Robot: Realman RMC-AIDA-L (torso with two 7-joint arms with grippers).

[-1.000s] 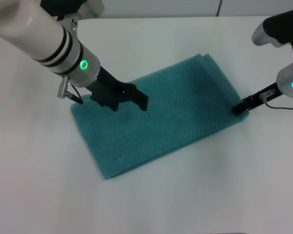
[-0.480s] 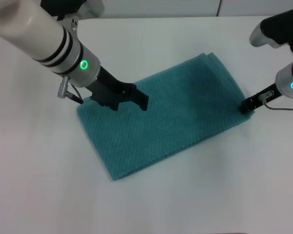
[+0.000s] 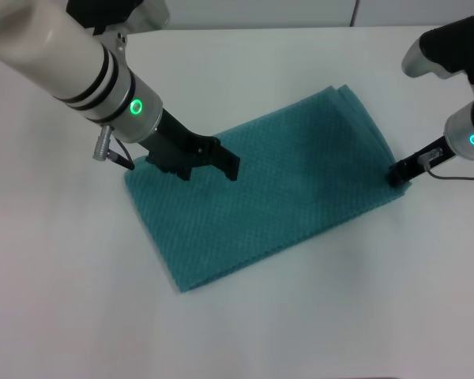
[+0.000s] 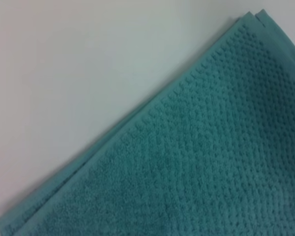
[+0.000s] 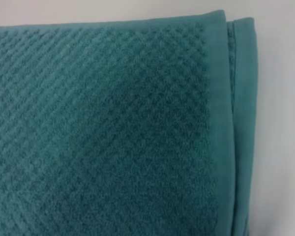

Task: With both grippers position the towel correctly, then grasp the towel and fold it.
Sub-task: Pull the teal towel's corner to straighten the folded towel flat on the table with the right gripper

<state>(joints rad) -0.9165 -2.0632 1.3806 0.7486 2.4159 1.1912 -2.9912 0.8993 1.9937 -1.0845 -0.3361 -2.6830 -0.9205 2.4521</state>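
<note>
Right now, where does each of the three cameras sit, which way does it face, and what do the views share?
Head view: from the robot's head, forward and down at the white table; shows the left pincer over the towel, and the right pincer at its right edge.
Left wrist view: from the left wrist, close on a towel edge; no robot parts show.
Right wrist view: from the right wrist, close on a layered towel corner; no robot parts show.
Shared: all three show the teal towel on the table.

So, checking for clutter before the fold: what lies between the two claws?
Only the towel. In the head view it spans the stretch from the left claw over its far-left part to the right claw at its right corner; nothing else lies there.
</note>
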